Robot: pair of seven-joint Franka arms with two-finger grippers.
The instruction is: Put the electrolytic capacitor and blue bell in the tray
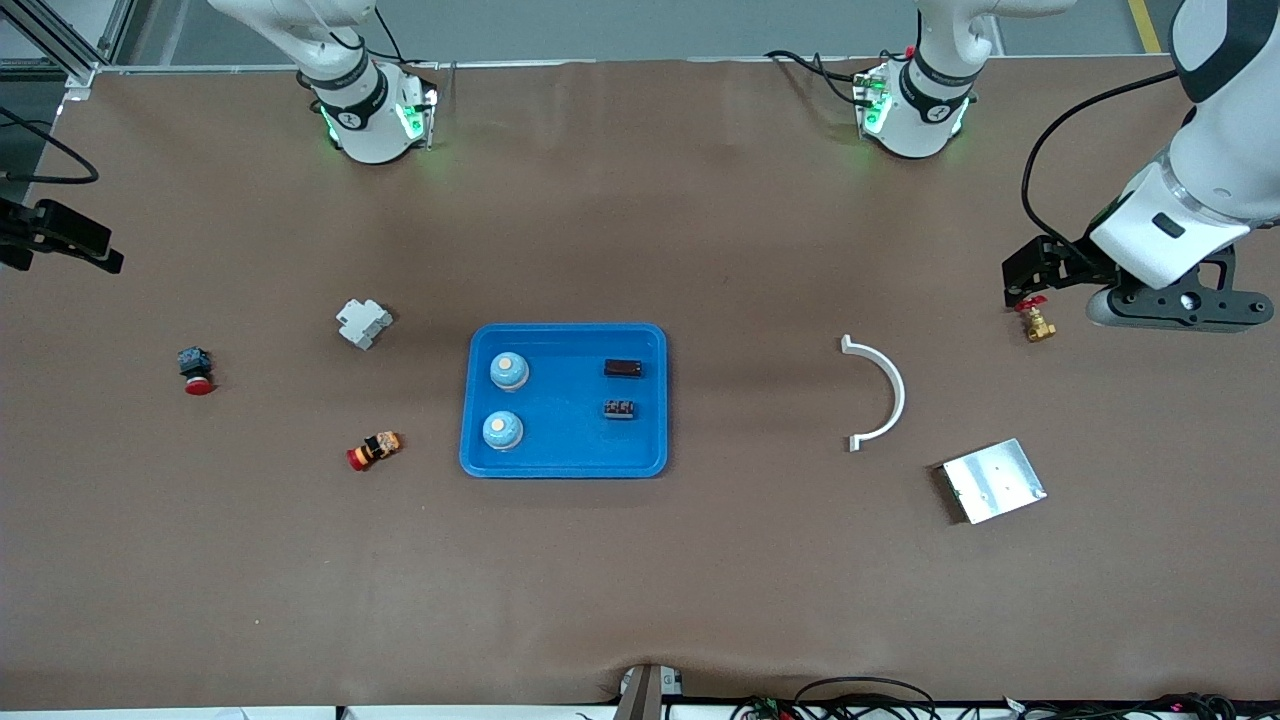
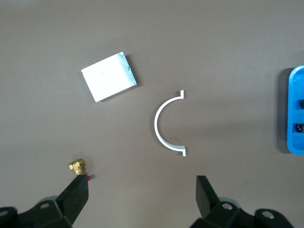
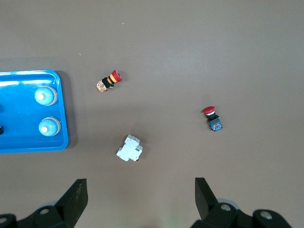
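— Holding anything, either arm?
— No. Left gripper (image 2: 142, 197) hangs over the brass valve (image 1: 1037, 323), jaws spread; right gripper (image 3: 141, 197) likewise, over bare desk (image 1: 640, 580).
— Bells?
— Two blue bells (image 1: 509, 371) and two dark components (image 1: 622, 369) lie in the tray (image 1: 563, 465).

worktop (image 1: 640, 580) brown | white half-ring bracket (image 1: 885, 395) and silver metal plate (image 1: 993, 481) toward left arm's end, plate nearer front camera | brass valve, red handle (image 1: 1036, 322) close by | white breaker block (image 1: 362, 323), two red-capped pushbuttons (image 1: 196, 370) (image 1: 374, 450) toward right arm's end, well apart
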